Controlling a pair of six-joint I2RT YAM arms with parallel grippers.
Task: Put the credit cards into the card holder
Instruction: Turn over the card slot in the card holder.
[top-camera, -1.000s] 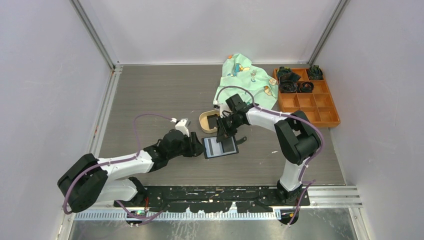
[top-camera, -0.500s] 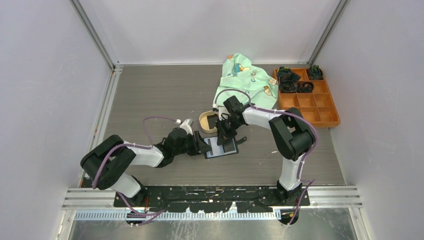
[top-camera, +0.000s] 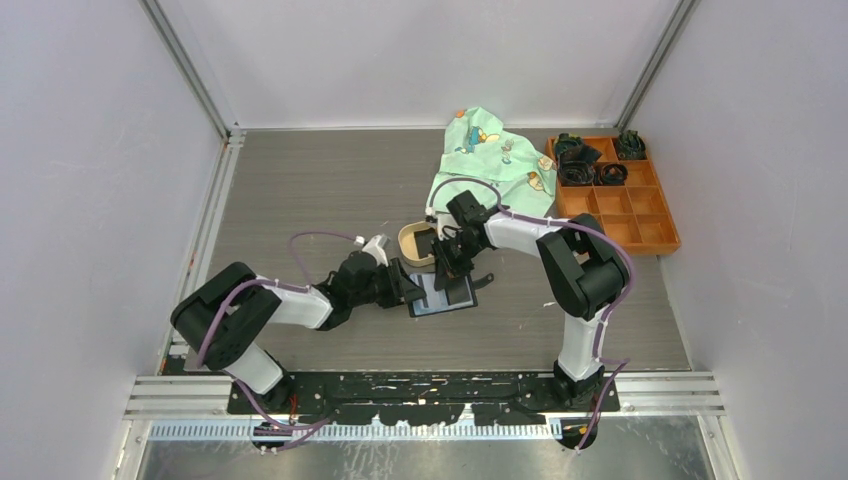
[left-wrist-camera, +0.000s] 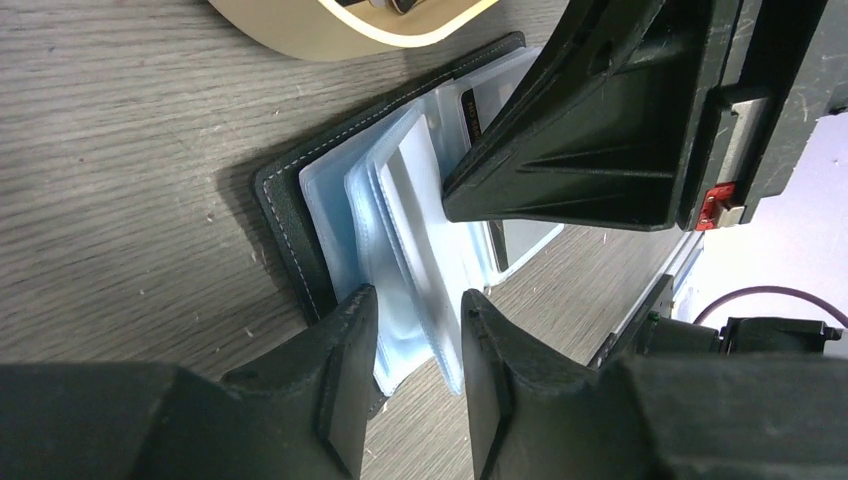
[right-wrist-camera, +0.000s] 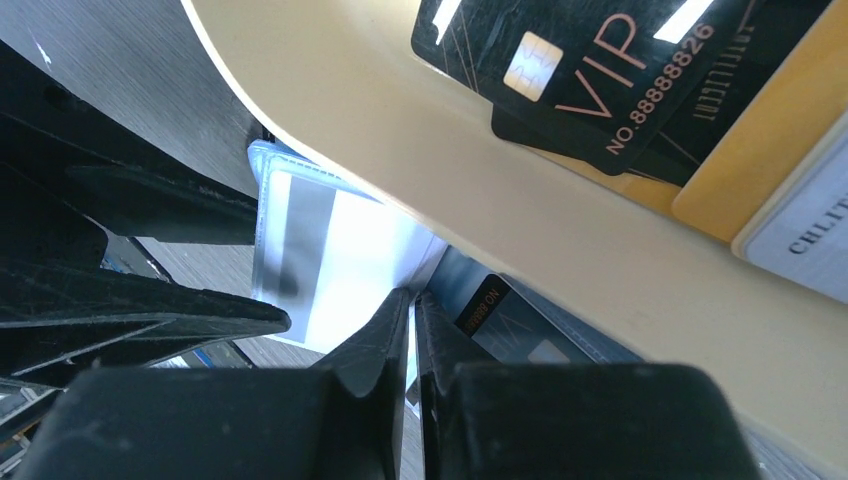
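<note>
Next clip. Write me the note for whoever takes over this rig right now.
Left end effector: fingers either side of the clear sleeves of the holder, grip unclear.
Right end effector: shut on a pale card over the open holder.
Holder lies open beside the tray.
Done: one dark card seems sleeved.
Left: seat the pale card, then the cards in the tray.
</note>
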